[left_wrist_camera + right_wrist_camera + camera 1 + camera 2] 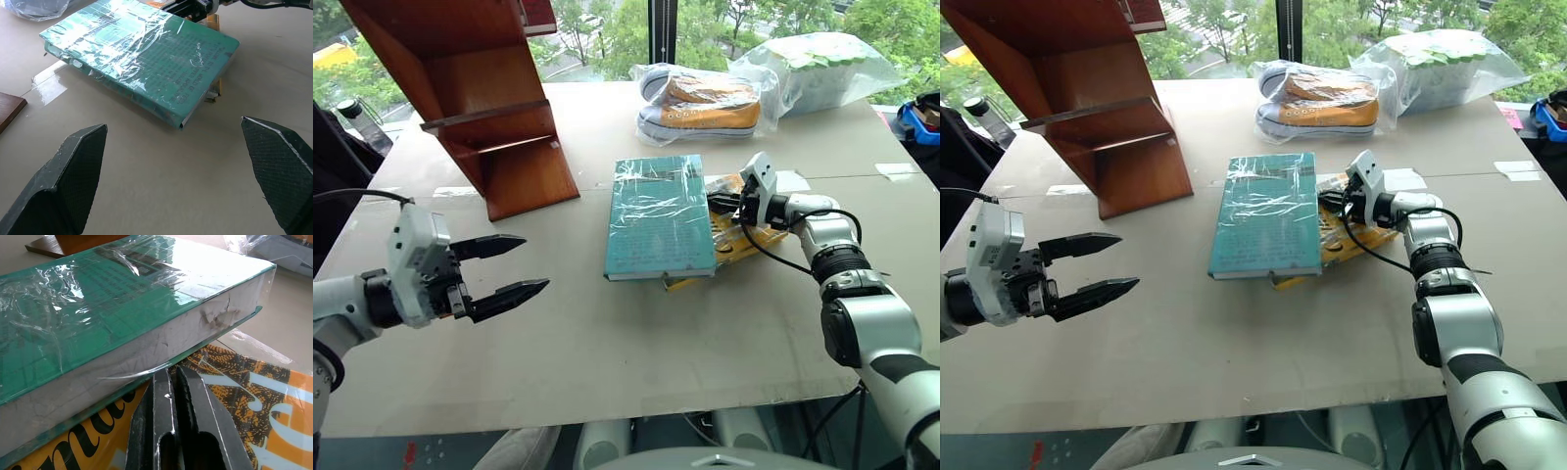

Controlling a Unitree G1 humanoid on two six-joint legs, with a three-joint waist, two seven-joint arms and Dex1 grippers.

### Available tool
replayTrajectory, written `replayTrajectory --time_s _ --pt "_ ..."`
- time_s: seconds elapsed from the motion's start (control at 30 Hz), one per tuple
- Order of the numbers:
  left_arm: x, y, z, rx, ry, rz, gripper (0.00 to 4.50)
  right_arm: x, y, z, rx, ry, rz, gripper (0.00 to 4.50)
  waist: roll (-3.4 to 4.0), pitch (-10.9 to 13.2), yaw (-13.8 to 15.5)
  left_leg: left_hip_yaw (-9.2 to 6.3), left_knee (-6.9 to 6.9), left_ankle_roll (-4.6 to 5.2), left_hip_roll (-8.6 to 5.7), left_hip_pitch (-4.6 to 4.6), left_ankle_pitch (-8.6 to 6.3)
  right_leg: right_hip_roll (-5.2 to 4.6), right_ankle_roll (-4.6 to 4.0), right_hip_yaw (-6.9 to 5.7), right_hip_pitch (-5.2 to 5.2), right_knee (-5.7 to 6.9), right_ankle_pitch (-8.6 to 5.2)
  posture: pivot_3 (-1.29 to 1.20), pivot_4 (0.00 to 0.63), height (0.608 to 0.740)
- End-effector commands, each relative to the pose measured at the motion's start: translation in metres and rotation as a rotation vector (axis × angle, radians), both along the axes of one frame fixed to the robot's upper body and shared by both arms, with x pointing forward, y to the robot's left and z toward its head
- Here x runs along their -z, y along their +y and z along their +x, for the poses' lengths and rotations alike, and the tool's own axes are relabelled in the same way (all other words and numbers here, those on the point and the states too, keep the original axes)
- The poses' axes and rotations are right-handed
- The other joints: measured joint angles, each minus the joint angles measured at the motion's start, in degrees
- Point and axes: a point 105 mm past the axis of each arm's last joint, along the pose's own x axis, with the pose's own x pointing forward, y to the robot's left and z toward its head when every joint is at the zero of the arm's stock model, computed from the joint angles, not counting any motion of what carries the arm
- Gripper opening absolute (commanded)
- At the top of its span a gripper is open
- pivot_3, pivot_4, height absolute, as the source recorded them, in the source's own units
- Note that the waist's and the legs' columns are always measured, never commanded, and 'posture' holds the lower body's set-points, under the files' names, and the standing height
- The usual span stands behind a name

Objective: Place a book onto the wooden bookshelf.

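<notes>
The teal-green book (661, 215), wrapped in glossy clear plastic, lies flat mid-table, partly on top of a yellow book (744, 243) with black lettering. My right gripper (715, 204) is shut and empty. Its fingertips (168, 382) press at the foot of the teal book's right page edge, just above the yellow cover. My left gripper (535, 262) hangs open at the front left, well short of the book, with the book's near corner (195, 107) beyond its fingers. The wooden bookshelf (480, 98), reddish-brown and slanted, stands at the back left.
A pair of orange sneakers in a plastic bag (700, 103) and a bagged pale green item (827, 64) sit at the back of the table. A dark bottle (357, 116) stands off the left edge. The beige tabletop (636, 362) ends near me.
</notes>
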Motion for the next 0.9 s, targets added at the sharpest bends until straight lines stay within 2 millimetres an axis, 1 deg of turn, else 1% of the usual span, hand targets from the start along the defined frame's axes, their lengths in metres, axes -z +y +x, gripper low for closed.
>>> replayTrajectory --time_s 0.03,0.1,0.13,0.2,0.27,0.3,0.33,0.4,0.43,0.47,0.57,0.63,0.73,0.83,0.9 --pt "0.015 0.004 0.017 -0.131 0.024 0.007 4.5 -0.024 -0.022 0.003 0.069 -0.12 0.024 0.04 0.01 0.0 0.3 0.0 0.0 0.0 0.0 0.01 0.0 0.0 0.0 0.0 0.01 0.01 0.0 0.0 0.15 0.693" --pt "0.033 0.001 0.025 -0.164 0.082 0.019 4.5 -0.032 -0.038 -0.009 0.047 -0.129 0.052 0.04 0.01 0.0 0.9 -0.02 0.0 -0.01 -0.02 0.0 0.01 -0.01 0.01 -0.01 0.04 0.01 0.0 0.0 0.15 0.693" --pt "0.037 -0.004 0.028 -0.159 0.103 -0.015 4.5 -0.034 -0.045 -0.019 0.027 -0.127 0.057 0.26 0.01 0.0 1.3 -0.05 0.0 -0.01 -0.03 0.01 0.01 -0.01 0.01 -0.01 0.08 0.0 0.0 0.0 0.15 0.693" --pt "0.039 -0.013 0.04 -0.167 0.136 -0.139 4.5 -0.044 -0.056 -0.04 0.001 -0.124 0.097 0.78 -0.02 0.0 2.1 -0.04 0.0 -0.01 -0.04 -0.03 0.01 -0.03 0.01 -0.01 0.08 -0.03 0.0 0.0 0.15 0.693" --pt "0.04 -0.019 0.056 -0.181 0.186 -0.265 4.5 -0.053 -0.067 -0.069 -0.024 -0.135 0.11 1.8 -0.02 0.0 2.5 -0.06 0.03 -0.01 -0.03 -0.04 0.01 -0.02 0.02 -0.03 0.07 -0.03 0.01 0.0 0.15 0.693" --pt "0.043 -0.022 0.062 -0.177 0.217 -0.307 4.5 -0.056 -0.07 -0.085 -0.038 -0.137 0.114 2.25 -0.03 0.0 2.8 -0.08 0.03 -0.01 -0.03 -0.04 0.01 -0.02 0.01 -0.05 0.08 0.0 0.0 0.0 0.15 0.693" --pt "0.045 -0.025 0.066 -0.169 0.247 -0.341 4.5 -0.058 -0.072 -0.098 -0.05 -0.133 0.12 2.6 -0.03 0.0 3.0 -0.11 0.04 -0.01 -0.03 -0.03 0.01 0.0 0.02 -0.07 0.09 0.02 0.0 0.0 0.15 0.693" --pt "0.048 -0.031 0.08 -0.15 0.345 -0.446 4.5 -0.057 -0.076 -0.135 -0.083 -0.104 0.14 3.62 -0.01 0.0 3.1 -0.15 0.03 0.0 -0.04 0.07 0.01 0.04 0.03 -0.1 0.18 0.03 0.0 0.0 0.15 0.693" --pt "0.049 -0.035 0.085 -0.132 0.394 -0.494 4.5 -0.056 -0.077 -0.149 -0.091 -0.088 0.143 4.13 -0.02 0.0 3.1 -0.18 0.03 -0.01 -0.03 0.18 0.01 0.06 0.04 -0.13 0.27 0.01 -0.01 0.0 0.15 0.693" --pt "0.051 -0.04 0.089 -0.107 0.452 -0.529 4.5 -0.053 -0.078 -0.163 -0.09 -0.069 0.147 4.46 -0.08 0.0 3.1 -0.23 0.03 0.0 -0.03 0.21 0.01 0.07 0.08 -0.18 0.35 0.0 -0.04 0.0 0.15 0.693" --pt "0.06 -0.061 0.098 -0.022 0.605 -0.538 4.5 -0.05 -0.082 -0.193 -0.047 -0.036 0.169 4.46 -0.12 -0.1 3.0 -0.32 0.09 0.0 -0.03 0.26 0.01 0.08 0.25 -0.25 0.43 -0.02 -0.14 0.0 0.15 0.693" --pt "0.065 -0.078 0.106 0.023 0.673 -0.556 4.5 -0.051 -0.082 -0.206 -0.022 -0.04 0.173 4.46 -0.15 -0.1 3.0 -0.28 0.14 0.0 -0.04 0.32 0.01 0.07 0.24 -0.22 0.48 -0.02 -0.15 0.0 0.15 0.693" --pt "0.075 -0.101 0.115 0.058 0.781 -0.571 4.5 -0.052 -0.08 -0.215 0.01 -0.055 0.182 4.46 -0.29 -0.2 2.9 -0.3 0.2 0.0 -0.04 0.4 0.01 0.07 0.03 -0.22 0.6 -0.04 -0.27 0.0 0.15 0.693" --pt "0.084 -0.111 0.122 0.052 0.843 -0.572 4.5 -0.048 -0.079 -0.221 0.011 -0.022 0.17 4.46 -0.33 -0.2 2.9 -0.35 0.19 0.0 -0.04 0.37 0.01 0.09 0.02 -0.23 0.59 -0.06 -0.28 0.0 0.15 0.693" --pt "0.085 -0.12 0.129 0.058 0.883 -0.606 4.5 -0.046 -0.079 -0.224 0.013 -0.008 0.154 4.46 -0.33 -0.2 3.1 -0.37 0.19 0.0 -0.05 0.35 0.01 0.09 0.01 -0.25 0.59 -0.06 -0.28 0.0 0.15 0.693"
